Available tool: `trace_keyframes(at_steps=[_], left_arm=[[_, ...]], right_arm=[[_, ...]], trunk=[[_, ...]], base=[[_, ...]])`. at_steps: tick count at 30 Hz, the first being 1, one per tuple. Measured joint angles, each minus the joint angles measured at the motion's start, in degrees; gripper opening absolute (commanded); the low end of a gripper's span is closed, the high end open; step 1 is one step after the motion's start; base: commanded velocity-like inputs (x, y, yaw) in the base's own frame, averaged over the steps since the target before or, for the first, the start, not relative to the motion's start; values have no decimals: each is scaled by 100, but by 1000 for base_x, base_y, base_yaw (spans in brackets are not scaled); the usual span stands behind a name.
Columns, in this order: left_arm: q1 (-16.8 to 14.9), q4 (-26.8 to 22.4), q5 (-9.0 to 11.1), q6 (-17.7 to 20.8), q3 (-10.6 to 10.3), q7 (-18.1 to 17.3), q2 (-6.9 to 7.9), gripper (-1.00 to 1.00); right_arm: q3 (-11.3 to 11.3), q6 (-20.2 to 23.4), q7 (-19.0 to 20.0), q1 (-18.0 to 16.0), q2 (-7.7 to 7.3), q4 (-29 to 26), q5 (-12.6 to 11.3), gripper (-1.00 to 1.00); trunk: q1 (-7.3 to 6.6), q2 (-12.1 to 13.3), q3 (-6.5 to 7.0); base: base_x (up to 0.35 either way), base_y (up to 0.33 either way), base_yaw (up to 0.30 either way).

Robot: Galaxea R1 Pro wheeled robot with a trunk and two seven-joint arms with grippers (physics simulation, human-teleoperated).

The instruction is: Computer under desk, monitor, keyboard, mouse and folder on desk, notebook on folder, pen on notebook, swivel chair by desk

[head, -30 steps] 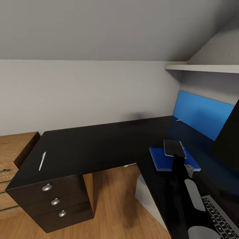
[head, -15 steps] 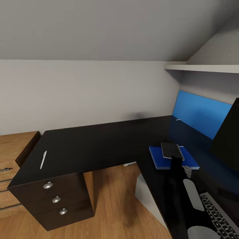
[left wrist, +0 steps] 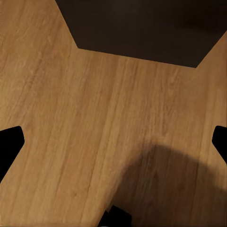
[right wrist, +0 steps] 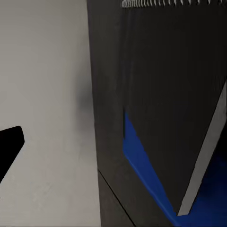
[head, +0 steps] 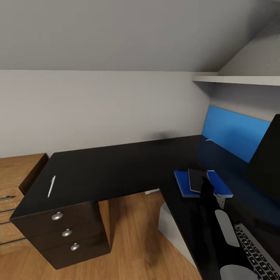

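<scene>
On the desk [head: 116, 167], the notebook [head: 197, 179] lies on the blue folder [head: 217, 182] beside the monitor [head: 266, 159] — the right gripper [head: 206, 186] over it, grip impossible to tell — while the pen [head: 51, 186] rests at the desk's far end, and the left gripper [left wrist: 113, 151] is spread above the floor [left wrist: 71, 118].

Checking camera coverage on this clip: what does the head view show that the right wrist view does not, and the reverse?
Head view alone: the pen lying far off at the desk's other end, the keyboard, the black drawer unit, the blue back panel and the wood floor.

Right wrist view alone: the notebook's spiral binding, close up.

Both: the notebook lying on the blue folder, and the pale wall.
</scene>
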Motion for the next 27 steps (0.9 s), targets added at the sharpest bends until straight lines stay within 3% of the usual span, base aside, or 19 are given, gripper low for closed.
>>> trace_keyframes(at_steps=[6,12,19,23,26,27], left_arm=[[0,0,0,0,-1,0,0,100],[0,0,0,0,-1,0,-2,100],[0,0,0,2,-1,0,-8,100],[0,6,0,5,-1,0,-9,100],[0,63,0,2,-7,0,-7,100],[0,96,-3,1,-8,0,-8,100]], right_arm=[[6,8,-1,0,-7,-8,2,100],[6,8,2,0,-8,-28,13,100],[29,15,24,0,6,-166,31,100],[394,4,12,188,27,-683,45,100],[881,1,2,306,17,-911,96,100],[1164,1,-9,331,9,-975,170,100]], trunk=[[1,0,0],[-1,0,0],[-155,279,125],[-243,440,197],[-308,560,251],[-330,600,269]], base=[[-260,0,0],[-58,0,0],[-6,0,0],[0,0,0],[0,0,0],[0,0,0]])
